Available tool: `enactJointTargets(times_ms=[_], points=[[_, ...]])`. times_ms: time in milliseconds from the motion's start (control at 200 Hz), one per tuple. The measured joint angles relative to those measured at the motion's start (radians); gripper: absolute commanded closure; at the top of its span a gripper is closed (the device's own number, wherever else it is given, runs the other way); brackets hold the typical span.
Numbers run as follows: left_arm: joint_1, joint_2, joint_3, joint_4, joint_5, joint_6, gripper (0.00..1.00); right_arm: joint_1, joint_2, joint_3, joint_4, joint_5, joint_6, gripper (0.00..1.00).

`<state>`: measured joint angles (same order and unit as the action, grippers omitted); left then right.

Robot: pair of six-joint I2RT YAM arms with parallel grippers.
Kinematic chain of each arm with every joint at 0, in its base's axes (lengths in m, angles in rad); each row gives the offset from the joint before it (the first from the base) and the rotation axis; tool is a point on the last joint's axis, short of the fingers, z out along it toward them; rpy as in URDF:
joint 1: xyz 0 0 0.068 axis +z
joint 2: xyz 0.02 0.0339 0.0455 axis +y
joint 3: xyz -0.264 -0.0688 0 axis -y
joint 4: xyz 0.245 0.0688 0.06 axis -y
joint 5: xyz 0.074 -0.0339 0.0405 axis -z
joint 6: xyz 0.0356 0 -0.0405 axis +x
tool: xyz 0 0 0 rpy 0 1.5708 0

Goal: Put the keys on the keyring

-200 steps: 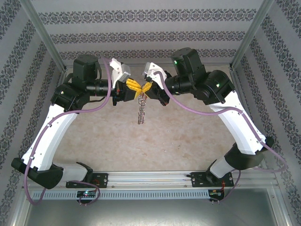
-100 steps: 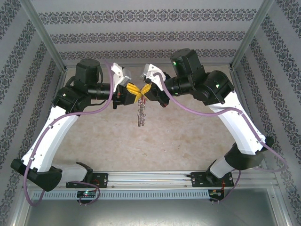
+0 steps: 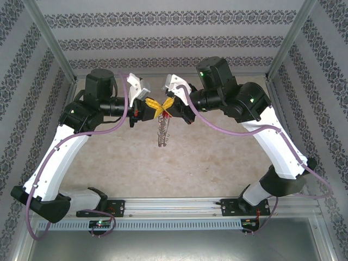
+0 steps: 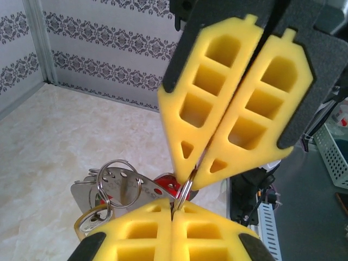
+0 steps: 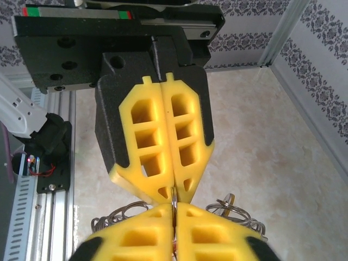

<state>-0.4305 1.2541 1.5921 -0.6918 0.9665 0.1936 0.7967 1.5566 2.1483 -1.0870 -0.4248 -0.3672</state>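
Jaws of left gripper (image 4: 173,206) and right gripper (image 4: 190,184) both pressed together, tip to tip, each pinching the keyring (image 3: 162,130) wire, limp links hanging straight below the tips, keys (image 4: 166,182) bunched just beneath.

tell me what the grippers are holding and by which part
Left gripper and right gripper both pinch the keyring at its top wire.

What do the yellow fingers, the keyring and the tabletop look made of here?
Yellow fingers: soft matte foam or rubbery plastic, judging by the grainy surface and molded hollow cells. Keyring: polished metal, probably steel; silvery with bright glints. Tabletop: smooth beige marbled surface, possibly stone-look laminate; real stone can't be ruled out.
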Motion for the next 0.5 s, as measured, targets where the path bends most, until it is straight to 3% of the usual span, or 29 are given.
enactJointTargets(times_ms=[85,175,285,500], points=[[-0.001,0.0,-0.002,0.026,0.013,-0.02,1.0,0.005,-0.014,-0.025,0.031,0.002,0.013,0.7],[-0.001,-0.003,-0.011,0.057,0.024,-0.046,1.0,0.011,-0.046,-0.071,0.066,0.01,0.037,0.67],[0.0,-0.01,-0.029,0.103,0.041,-0.082,1.0,0.008,-0.097,-0.133,0.108,0.017,0.076,0.67],[0.0,-0.013,-0.044,0.179,0.075,-0.147,1.0,-0.02,-0.205,-0.266,0.21,0.016,0.173,0.76]])
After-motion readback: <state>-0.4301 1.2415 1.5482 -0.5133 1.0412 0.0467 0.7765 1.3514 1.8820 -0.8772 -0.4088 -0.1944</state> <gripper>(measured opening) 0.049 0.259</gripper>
